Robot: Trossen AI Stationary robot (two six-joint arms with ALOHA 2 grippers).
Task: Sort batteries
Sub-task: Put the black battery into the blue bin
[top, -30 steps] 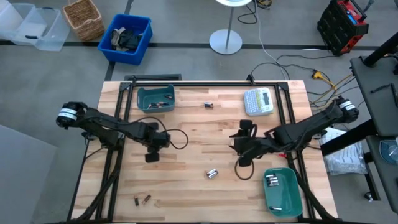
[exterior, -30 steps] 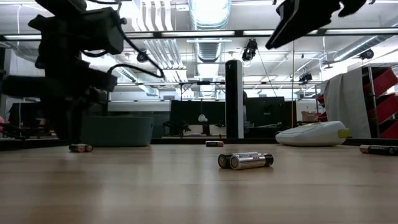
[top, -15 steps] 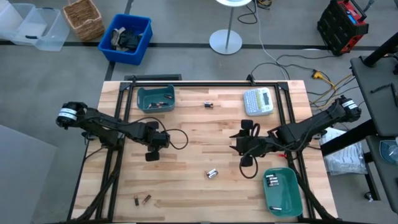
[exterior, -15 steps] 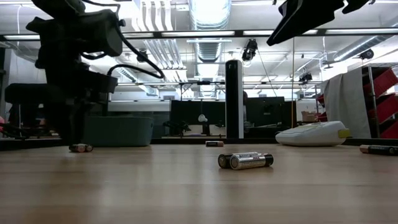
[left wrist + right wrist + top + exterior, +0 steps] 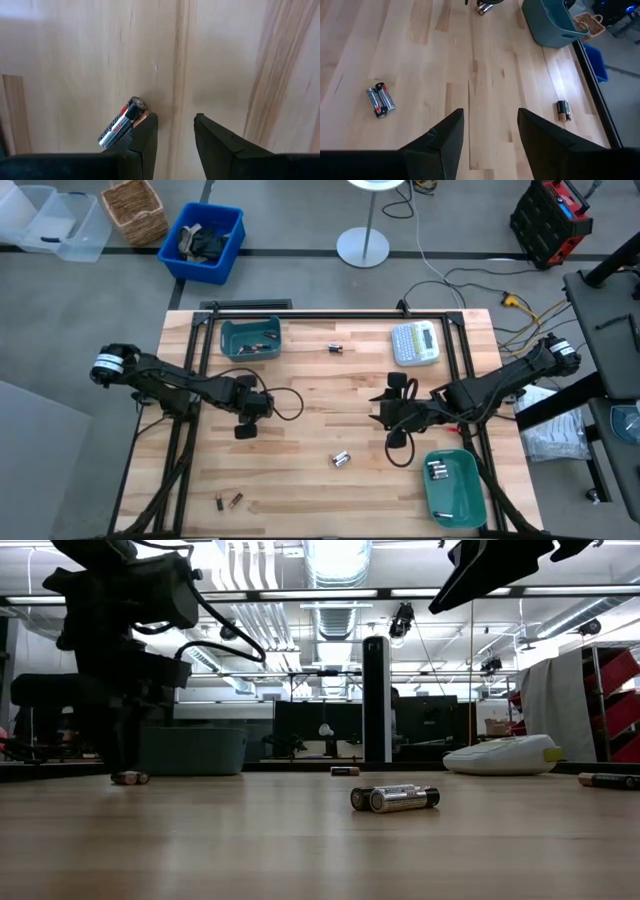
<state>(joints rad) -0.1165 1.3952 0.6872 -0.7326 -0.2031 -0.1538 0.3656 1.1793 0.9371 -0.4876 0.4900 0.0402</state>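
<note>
High view: right pincer (image 5: pixel 392 442) no nearer green bin (image 5: pixel 467 502) than before, spread, empty

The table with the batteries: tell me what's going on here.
Two robot arms are sorting batteries into teal bins. The left gripper is low over the wooden table, jaws open and empty, with two batteries lying just beside one finger. The right gripper hovers open above the table, near a pair of batteries in the middle. The near bin already holds several cells; a few more lie loose at the table's near-left corner.
</note>
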